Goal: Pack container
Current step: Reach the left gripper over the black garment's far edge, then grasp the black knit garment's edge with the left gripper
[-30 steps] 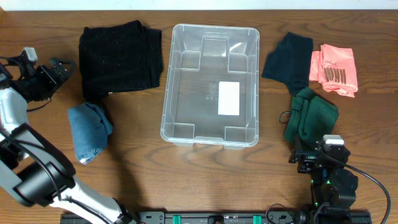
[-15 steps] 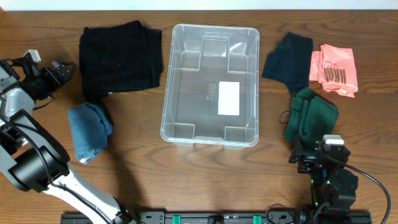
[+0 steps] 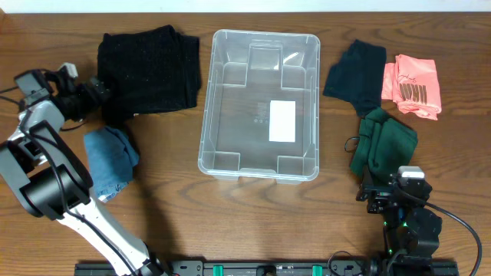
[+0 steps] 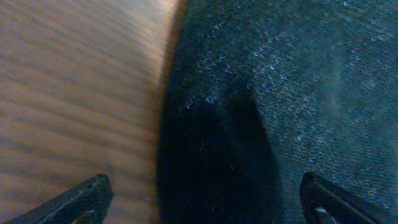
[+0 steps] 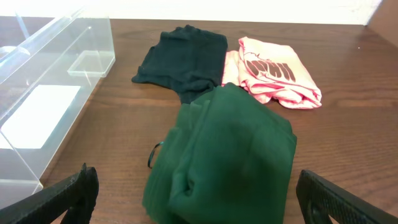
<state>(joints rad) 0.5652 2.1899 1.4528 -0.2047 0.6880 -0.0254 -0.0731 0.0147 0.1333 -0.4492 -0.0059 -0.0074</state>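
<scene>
The clear plastic container (image 3: 261, 103) sits empty at the table's middle, a white label on its base; its corner shows in the right wrist view (image 5: 56, 68). My left gripper (image 3: 98, 90) is open at the left edge of a folded black garment (image 3: 149, 69), whose dark knit fills the right part of the left wrist view (image 4: 280, 99). My right gripper (image 3: 393, 190) is open, just in front of a folded dark green garment (image 3: 382, 142), also in the right wrist view (image 5: 227, 152).
A blue garment (image 3: 110, 157) lies below the black one. A dark teal garment (image 3: 354, 77) and a pink garment (image 3: 414, 84) lie right of the container, both in the right wrist view: teal (image 5: 183, 56), pink (image 5: 273, 74).
My left gripper has moved right across the table to the black garment's left edge. The right arm has not moved.
</scene>
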